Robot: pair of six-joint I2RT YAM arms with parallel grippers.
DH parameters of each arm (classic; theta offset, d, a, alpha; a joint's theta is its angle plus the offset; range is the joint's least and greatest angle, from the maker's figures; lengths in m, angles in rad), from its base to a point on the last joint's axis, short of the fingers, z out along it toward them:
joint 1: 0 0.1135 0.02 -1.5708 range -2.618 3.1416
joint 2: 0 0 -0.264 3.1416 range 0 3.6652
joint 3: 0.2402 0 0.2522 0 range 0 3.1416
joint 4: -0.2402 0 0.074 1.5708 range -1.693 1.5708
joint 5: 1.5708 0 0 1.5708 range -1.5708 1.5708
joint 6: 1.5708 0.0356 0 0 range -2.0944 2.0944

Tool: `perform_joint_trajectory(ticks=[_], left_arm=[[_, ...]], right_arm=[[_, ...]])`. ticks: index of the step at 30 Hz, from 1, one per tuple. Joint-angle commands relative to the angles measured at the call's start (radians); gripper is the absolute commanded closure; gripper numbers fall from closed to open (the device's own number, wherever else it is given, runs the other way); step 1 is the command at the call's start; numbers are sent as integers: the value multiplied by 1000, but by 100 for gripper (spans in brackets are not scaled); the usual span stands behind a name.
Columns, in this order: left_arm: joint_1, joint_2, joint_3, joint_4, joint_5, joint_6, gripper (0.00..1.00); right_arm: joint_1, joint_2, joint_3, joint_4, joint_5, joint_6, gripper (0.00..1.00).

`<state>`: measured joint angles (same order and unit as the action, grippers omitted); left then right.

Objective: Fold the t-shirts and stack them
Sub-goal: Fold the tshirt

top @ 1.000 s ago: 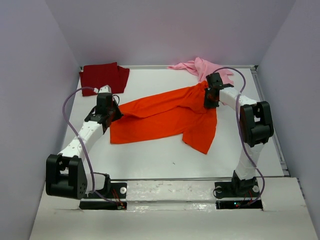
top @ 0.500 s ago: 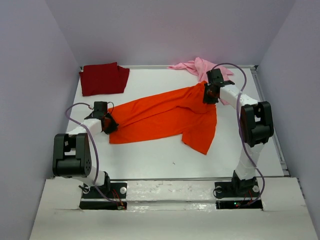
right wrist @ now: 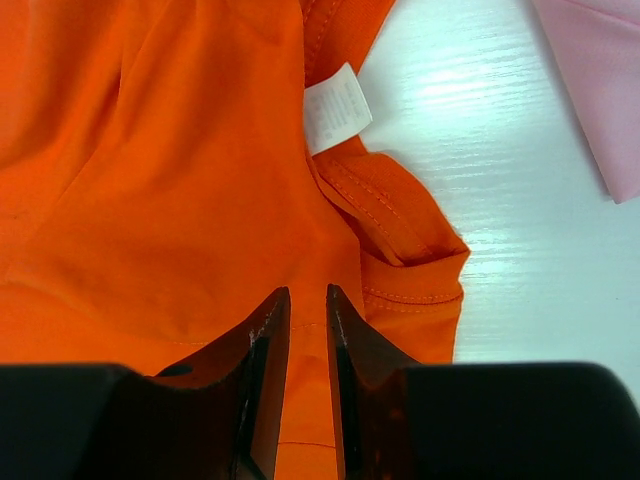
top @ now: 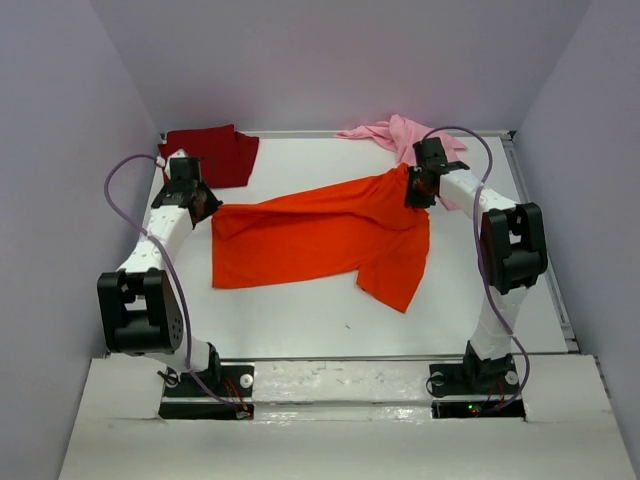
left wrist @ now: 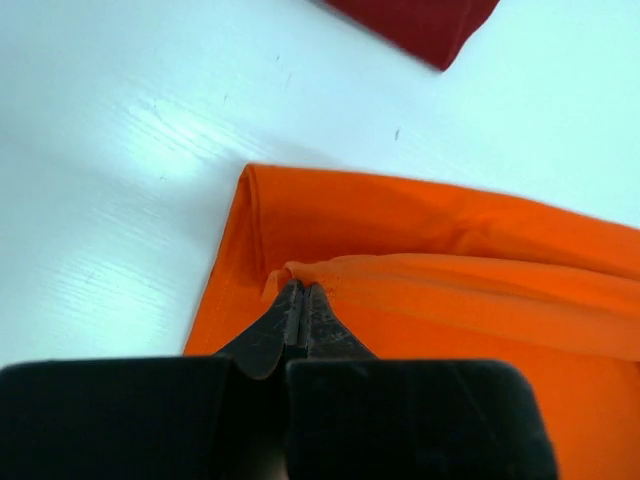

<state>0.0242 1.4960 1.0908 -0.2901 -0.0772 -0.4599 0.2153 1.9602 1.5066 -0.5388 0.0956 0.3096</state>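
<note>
1. Cloth of the orange tee (top: 320,235) fills both wrist views, so its outline shows only from above. It lies spread across the middle of the desk (top: 300,320), with one flap hanging toward the near right.
2. Red tee (top: 210,155), at the far left corner, is cut off by the top of the left wrist view. Pink tee (top: 400,135), at the far right, is clipped in the right wrist view and partly behind that arm from above.
3. White tag (right wrist: 338,105) sits by the orange collar.
4. Left claw (left wrist: 302,295) is clenched on the orange tee's left corner, near the red tee.
5. Right claw (right wrist: 306,295) hovers over the right end, its jaws only narrowly apart.
</note>
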Motion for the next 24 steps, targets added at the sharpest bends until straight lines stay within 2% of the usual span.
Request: perform_joint_trajectory(ticks=[1,5,11,15,24], left_arm=[[6,-20,87,6,-21,33,100],[6,52,213,-15,-35,44,100],[5,118,313,78,-18,24,100],[5,190,406,66,14,17,100],[2,282,500,106,43,12,100]], right_arm=[[-7,-24,-9,53,-45,-6,73],[-7,-12,-6,56,-88,5,73],[-7,3,-8,59,-151,6,72],[-7,12,-17,60,-195,13,72],[33,-20,-69,77,-212,34,72]])
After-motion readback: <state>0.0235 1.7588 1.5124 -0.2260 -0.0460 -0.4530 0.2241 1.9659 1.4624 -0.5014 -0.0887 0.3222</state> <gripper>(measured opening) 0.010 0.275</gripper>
